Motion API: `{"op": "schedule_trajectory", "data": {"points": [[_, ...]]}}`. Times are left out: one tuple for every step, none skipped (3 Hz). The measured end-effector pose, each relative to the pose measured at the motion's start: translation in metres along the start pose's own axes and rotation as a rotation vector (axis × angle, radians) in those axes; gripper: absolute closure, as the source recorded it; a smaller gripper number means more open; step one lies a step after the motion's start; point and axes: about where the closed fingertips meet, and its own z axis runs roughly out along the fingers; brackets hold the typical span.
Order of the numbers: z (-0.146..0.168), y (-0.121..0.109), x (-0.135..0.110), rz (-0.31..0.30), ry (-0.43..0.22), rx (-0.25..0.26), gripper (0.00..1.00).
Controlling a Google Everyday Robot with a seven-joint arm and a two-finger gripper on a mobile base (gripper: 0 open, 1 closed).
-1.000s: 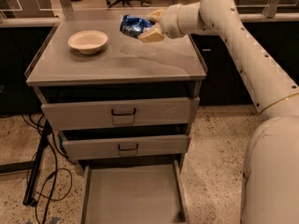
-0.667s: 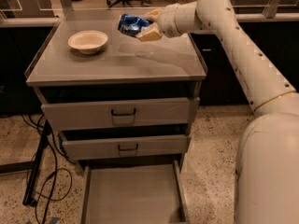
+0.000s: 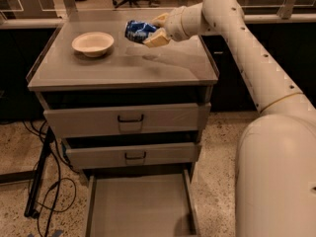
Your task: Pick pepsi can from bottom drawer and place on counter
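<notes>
Over the far middle of the counter (image 3: 123, 65), with bare room between the bowl (image 3: 93, 43) at far left and the right rim, the gripper (image 3: 151, 30) pinches the tilted, crumpled-looking blue-and-white pepsi can (image 3: 138, 30).

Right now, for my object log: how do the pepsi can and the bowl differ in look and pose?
The pepsi can is blue with white markings; the bowl is plain cream. The can is held tilted on its side in the gripper, above the counter's back middle; the bowl sits upright on the counter's back left. The can looks smaller than the bowl. Both are over the counter, neither in the bottom drawer.
</notes>
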Motion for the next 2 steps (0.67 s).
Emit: {"op": "schedule_trajectory", "data": {"points": [[-0.003,0.021,0.004,-0.032,0.042,-0.051,1.0],[-0.048,0.046,0.006,-0.056,0.067,-0.06,1.0]]}}
